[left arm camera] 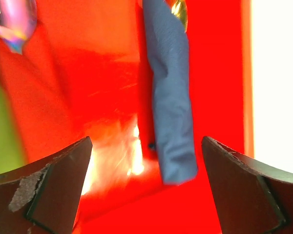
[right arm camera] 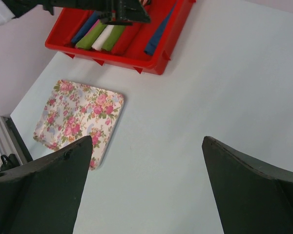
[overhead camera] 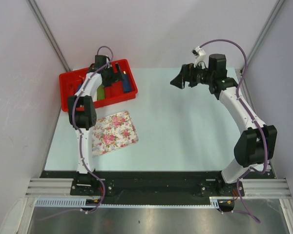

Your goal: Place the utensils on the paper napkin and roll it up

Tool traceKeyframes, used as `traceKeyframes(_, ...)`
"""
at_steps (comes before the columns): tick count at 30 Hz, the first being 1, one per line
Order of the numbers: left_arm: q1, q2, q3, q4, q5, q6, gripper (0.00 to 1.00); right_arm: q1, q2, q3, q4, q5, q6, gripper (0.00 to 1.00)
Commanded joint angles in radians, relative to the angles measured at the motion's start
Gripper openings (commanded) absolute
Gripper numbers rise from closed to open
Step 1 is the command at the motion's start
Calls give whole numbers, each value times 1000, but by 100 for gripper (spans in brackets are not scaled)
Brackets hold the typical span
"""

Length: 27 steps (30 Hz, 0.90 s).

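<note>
Top view: left gripper (overhead camera: 119,77) down in rectangular red plastic bin (overhead camera: 64,90) at far-left corner of pale mint surface (overhead camera: 185,131); finger spacing unclear from here. Slim navy-blue paper napkin roll (overhead camera: 127,84) lying in right side of bin, just beside left gripper. Pink-flowered rectangular tray (overhead camera: 115,131) flat on surface, near front of bin, not touching it. Right gripper (overhead camera: 178,80) raised over far-middle of surface, well apart from bin, jaws spread, nothing held. Left wrist view: left gripper (left arm camera: 146,146) wide apart, nothing clamped. Napkin roll (left arm camera: 172,97) lengthwise on red bin floor, ahead of the fingers, touching neither, close along right wall. Gold-coloured metal tip (left arm camera: 180,12) poking from its far end. Green roll (left arm camera: 0,136) blurred at left edge. Right wrist view: right gripper (right arm camera: 147,144) apart and empty, high above bare surface. Bin at top of view with blue roll (right arm camera: 85,28), green ones and white roll (right arm camera: 103,38) side by side. Napkin roll alone toward right wall. Tray on surface on near side of bin.
</note>
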Motion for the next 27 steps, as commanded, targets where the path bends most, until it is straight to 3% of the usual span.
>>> traceKeyframes(1,5,-210,79,-85,-37,170,100,-17,35,69,12,-14,-31,100)
traceKeyframes(9,-1,-347,196,-286,279,381,100,-55,83,82,10,3,-63,100)
traceKeyframes(12,-30,-426,155,-347,186,392,100,-72,78,47,-7,23,-57,100)
traceKeyframes(15,-72,-520,-15,-344,101,387,100,-80,49,-15,2,9,-48,100)
traceKeyframes(21,-168,-790,-483,-186,18,385,100,-78,-47,-154,-12,-17,-54,100)
traceKeyframes(27,-216,-882,-599,-137,-28,353,100,-60,-155,-251,-40,-1,-93,100)
